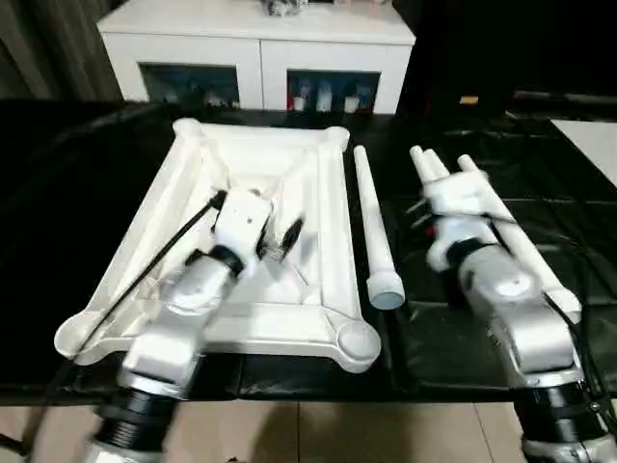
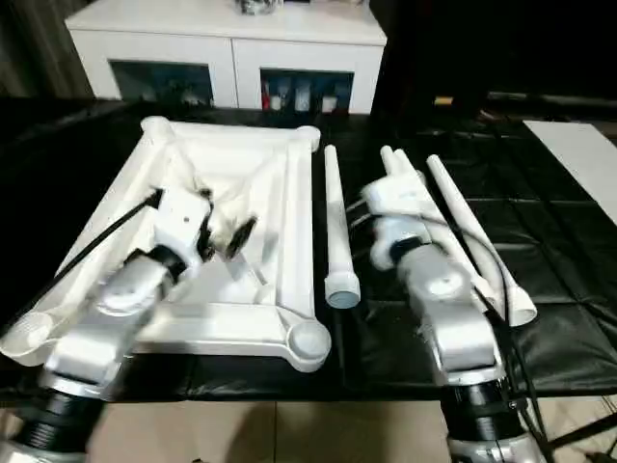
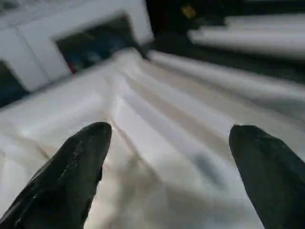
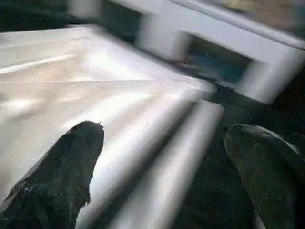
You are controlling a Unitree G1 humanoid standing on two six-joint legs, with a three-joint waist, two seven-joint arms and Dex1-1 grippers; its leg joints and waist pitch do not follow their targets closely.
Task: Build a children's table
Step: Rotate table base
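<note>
The white tabletop [image 1: 328, 207] lies upside down on the black table, ribbed underside and round corner sockets [image 1: 355, 340] facing up. My left gripper [image 3: 169, 133] hovers open over the ribs near the tabletop's middle, holding nothing; one black finger [image 1: 289, 232] shows beyond the white wrist. One tapered white leg [image 1: 374, 231] lies alone just right of the tabletop. Several more legs [image 1: 521, 246] lie together farther right, partly under my right forearm. My right gripper [image 4: 167, 131] is open above a blurred white leg [image 4: 162, 181], holding nothing.
A white cabinet [image 1: 260, 48] with glass-fronted compartments stands behind the table. A flat white board [image 1: 593, 140] lies at the far right. A black cable [image 1: 154, 260] runs along my left arm across the tabletop. The table's front edge is close to me, tiled floor [image 1: 318, 434] below.
</note>
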